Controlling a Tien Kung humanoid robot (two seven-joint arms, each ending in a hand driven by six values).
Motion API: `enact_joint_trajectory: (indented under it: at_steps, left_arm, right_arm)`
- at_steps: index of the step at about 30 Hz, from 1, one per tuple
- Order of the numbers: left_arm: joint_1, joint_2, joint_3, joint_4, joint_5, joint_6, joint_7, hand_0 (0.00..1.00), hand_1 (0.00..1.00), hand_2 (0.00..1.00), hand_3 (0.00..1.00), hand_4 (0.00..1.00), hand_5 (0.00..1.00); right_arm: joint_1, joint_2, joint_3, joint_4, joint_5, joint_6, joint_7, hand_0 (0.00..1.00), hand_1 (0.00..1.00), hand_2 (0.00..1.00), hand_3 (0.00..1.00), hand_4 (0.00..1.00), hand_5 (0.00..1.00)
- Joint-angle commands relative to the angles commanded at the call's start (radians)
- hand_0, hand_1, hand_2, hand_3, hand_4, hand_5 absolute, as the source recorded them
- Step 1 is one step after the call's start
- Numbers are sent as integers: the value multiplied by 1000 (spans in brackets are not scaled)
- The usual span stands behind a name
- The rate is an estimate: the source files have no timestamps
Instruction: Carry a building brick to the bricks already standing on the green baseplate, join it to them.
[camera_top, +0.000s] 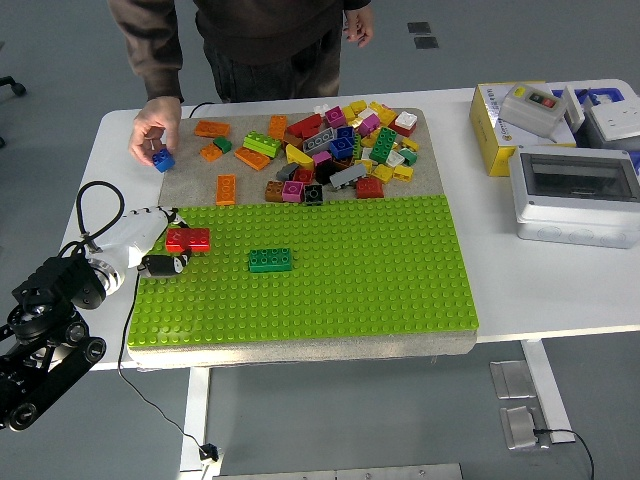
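My left hand (168, 250) is over the left edge of the green baseplate (380, 290), shut on a red brick (188, 239) held flat between fingers and thumb. A dark green brick (270, 260) stands alone on the baseplate, to the right of the red brick and a little nearer me, with a clear gap between them. A pile of loose coloured bricks (330, 150) lies on the grey mat (190, 175) behind the baseplate. My right arm is out of view.
A person stands at the far side; one hand (155, 135) holds a blue brick (163, 160) over the mat's left edge. A yellow box (495, 125) and grey electrical enclosure (575, 195) sit at the right. A black cable (95, 205) loops by my left wrist.
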Motion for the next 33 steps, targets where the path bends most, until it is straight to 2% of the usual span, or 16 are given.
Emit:
enact_joint_trajectory:
  at_steps: [2, 7, 14, 20, 33]
  left_arm:
    - [-11, -14, 12, -16, -3, -5, 7, 998, 960, 937, 619, 551, 192]
    - [-23, -55, 21, 7, -10, -10, 12, 998, 954, 936, 613, 554, 195]
    - [-16, -84, 14, 55, -16, -18, 18, 998, 954, 935, 612, 557, 196]
    - [-8, -94, 7, 79, -21, -23, 21, 998, 954, 935, 613, 569, 204]
    - [-1, -97, 9, 72, -36, -30, 28, 998, 954, 935, 613, 578, 212]
  right_arm:
    - [1, 1, -4, 0, 4, 0, 2, 668, 639, 667, 708, 592, 741]
    - [4, 2, -10, 0, 10, -1, 5, 668, 640, 667, 708, 592, 745]
    - [2, 1, 5, 0, -1, 0, 2, 668, 640, 667, 708, 592, 745]
    - [3, 1, 3, 0, -1, 1, 3, 668, 640, 667, 708, 594, 745]
    - [6, 0, 0, 0, 0, 1, 2, 667, 640, 667, 708, 593, 746]
